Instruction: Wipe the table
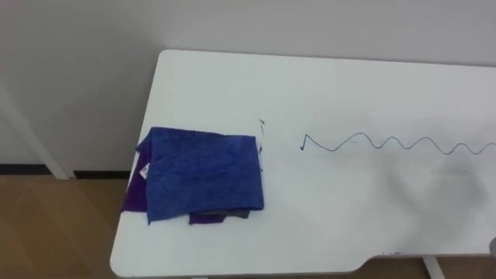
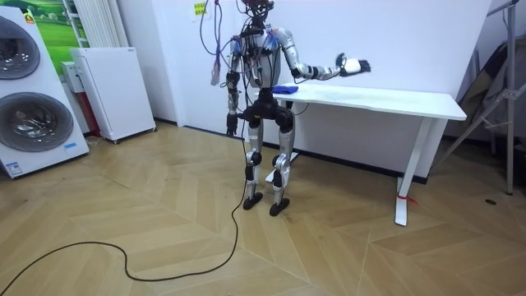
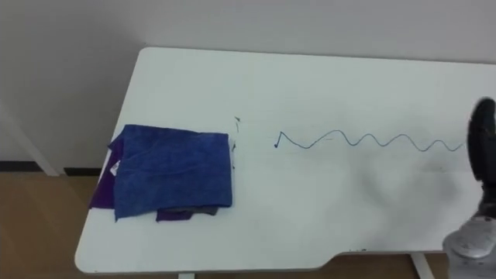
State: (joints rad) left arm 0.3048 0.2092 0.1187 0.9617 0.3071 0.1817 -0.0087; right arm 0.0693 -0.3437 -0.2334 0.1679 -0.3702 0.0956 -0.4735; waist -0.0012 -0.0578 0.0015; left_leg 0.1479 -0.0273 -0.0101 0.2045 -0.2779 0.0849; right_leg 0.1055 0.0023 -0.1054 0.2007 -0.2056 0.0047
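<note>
Two cloths folded at the desk (image 1: pixel 325 85)'s front-left corner, blue cloth (image 1: pixel 203 174) over purple cloth (image 1: pixel 133 191); left robot hand (image 2: pixel 232 125) hangs low. I see a wavy pen line (image 1: pixel 387 144) running rightward from mid-desk, right robot hand (image 2: pixel 353 65) above, fingers straight, empty.

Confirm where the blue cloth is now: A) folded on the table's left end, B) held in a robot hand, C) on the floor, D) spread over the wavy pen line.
A: the blue cloth lies folded at the left end of the table, clear of the wavy pen line to its right.
</note>
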